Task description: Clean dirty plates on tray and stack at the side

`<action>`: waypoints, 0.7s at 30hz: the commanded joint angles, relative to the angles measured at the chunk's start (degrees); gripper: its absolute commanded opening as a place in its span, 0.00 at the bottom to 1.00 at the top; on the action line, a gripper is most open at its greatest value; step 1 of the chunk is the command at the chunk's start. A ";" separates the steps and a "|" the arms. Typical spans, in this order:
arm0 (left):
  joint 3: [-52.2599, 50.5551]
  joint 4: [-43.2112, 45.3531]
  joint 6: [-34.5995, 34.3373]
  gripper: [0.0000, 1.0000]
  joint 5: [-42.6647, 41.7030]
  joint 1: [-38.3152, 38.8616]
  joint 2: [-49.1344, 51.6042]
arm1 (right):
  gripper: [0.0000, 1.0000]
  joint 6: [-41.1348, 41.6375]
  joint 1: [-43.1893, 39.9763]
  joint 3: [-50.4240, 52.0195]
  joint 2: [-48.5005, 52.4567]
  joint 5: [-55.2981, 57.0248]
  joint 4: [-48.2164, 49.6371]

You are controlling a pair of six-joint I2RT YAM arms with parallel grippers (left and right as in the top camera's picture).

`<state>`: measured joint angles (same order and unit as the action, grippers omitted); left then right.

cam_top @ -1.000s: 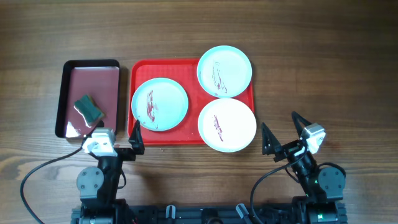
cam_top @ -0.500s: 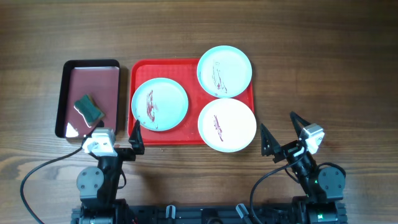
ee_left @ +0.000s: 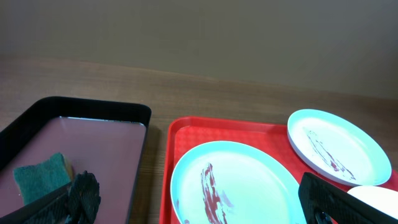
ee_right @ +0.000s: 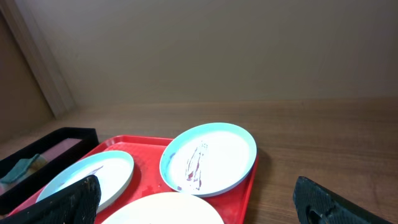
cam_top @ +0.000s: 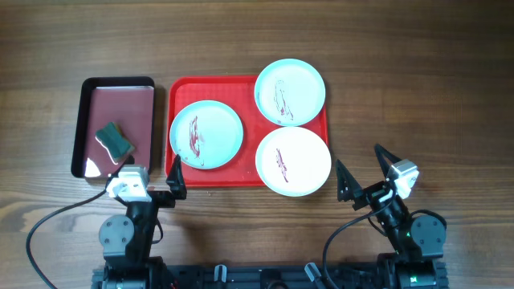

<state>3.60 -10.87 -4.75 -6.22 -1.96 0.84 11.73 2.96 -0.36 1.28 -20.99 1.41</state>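
Seemingly the start — left claw [ee_left: 202, 198] and right claw [cam_top: 360, 164] gape wide, empty; next, left should fetch the sponge [cam_top: 115, 139] for the plates [cam_top: 206, 133].

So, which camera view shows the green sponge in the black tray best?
The overhead view: the green rectangular sponge lies whole and uncovered in the black-rimmed maroon tray. The left wrist view shows it low in the left corner, partly covered. The right wrist view shows only a small green sliver at the far left edge.
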 commanded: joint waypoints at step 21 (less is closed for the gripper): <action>-0.13 4.79 2.21 1.00 -2.97 0.20 -0.57 | 1.00 -1.29 0.24 -14.08 17.57 -15.72 8.37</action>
<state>3.51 -8.32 -3.66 -5.69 -1.98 0.78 13.93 2.96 -9.04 11.22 -31.77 9.52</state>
